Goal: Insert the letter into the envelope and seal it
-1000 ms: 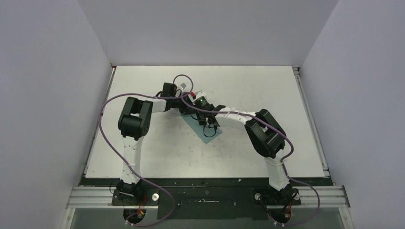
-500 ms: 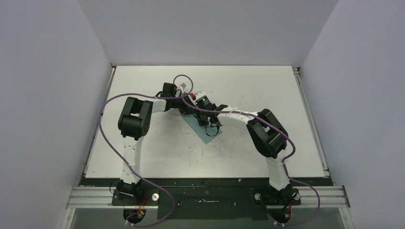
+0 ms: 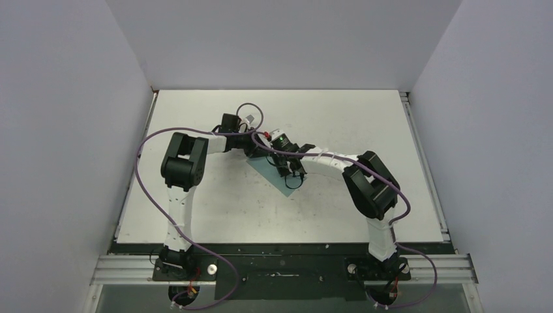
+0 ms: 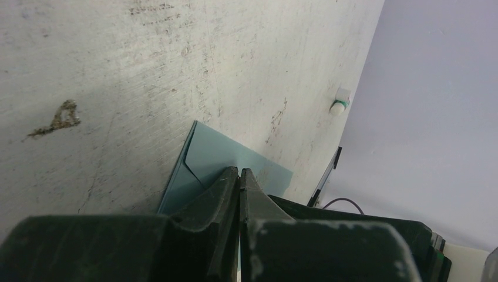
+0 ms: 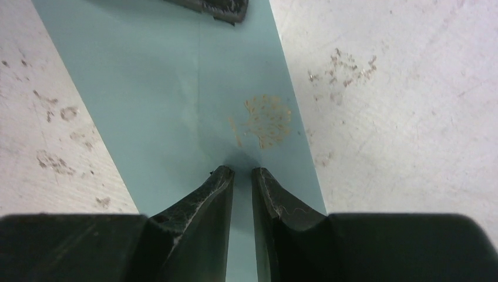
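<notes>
**Both pairs of fingers low on the teal envelope**

The left fingers [image 4: 239,176] are pressed fully together, with no gap. Their tips rest at the envelope [image 4: 235,157], in the lower middle of the left wrist view. I cannot tell whether they pinch the paper or only press on it.

The right fingers [image 5: 241,174] are all but closed, with a thin slit between them and nothing in it. Their tips sit close over the middle of the envelope, just below a tan smear [image 5: 267,120] on the paper. At the top edge of that view, one dark tip of the left fingers touches the same sheet.

The envelope lies flat and slanted on the counter [image 4: 117,70], near the centre of the overhead view. Fold lines show near one corner, and the flap seems to be down. The letter shows in no view, so I judge it is already inside. A glue tube [image 4: 339,101] lies well apart, at the upper right of the left wrist view.

The envelope is probably thin, light paper that slides easily on the counter and creases easily. Pressing flat should work better than pinching: one pair of fingers holds an end while the other strokes along the flap. For lifting, take it at a free edge.
</notes>
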Tool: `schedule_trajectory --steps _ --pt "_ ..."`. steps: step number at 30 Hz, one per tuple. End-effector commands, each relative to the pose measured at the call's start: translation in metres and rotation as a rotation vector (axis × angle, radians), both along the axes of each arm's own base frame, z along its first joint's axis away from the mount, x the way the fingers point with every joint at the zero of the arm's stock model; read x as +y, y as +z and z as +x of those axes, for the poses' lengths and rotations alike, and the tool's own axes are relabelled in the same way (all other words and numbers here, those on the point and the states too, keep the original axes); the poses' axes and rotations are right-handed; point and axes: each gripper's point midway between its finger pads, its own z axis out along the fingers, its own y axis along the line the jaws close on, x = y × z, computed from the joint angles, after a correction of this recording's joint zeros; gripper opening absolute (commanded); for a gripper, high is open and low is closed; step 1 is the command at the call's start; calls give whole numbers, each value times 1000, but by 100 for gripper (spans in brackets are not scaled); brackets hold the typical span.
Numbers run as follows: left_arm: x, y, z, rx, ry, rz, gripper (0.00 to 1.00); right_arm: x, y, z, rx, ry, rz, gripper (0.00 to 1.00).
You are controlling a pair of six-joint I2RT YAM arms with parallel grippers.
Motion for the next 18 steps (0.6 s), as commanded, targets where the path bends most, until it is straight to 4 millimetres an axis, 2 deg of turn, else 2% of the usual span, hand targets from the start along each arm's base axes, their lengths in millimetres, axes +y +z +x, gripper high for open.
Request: schedule_trajectory --steps 1,6,9,12,15,18 --pt "27 -58 -16 114 47 140 0 -68 -32 -55 209 -8 -232 20" --pt "27 -59 -15 115 46 140 0 -85 -22 -51 220 -87 -201 20" --pt "27 -58 -16 115 45 139 0 -86 -8 -41 205 -131 -143 20" --pt "26 -57 -16 117 43 133 0 -63 14 -25 153 -113 -53 21" --pt "26 -55 -16 114 43 131 0 -28 35 -10 90 -72 55 21" --pt "26 -55 -16 115 43 137 0 2 44 7 49 -55 136 22"
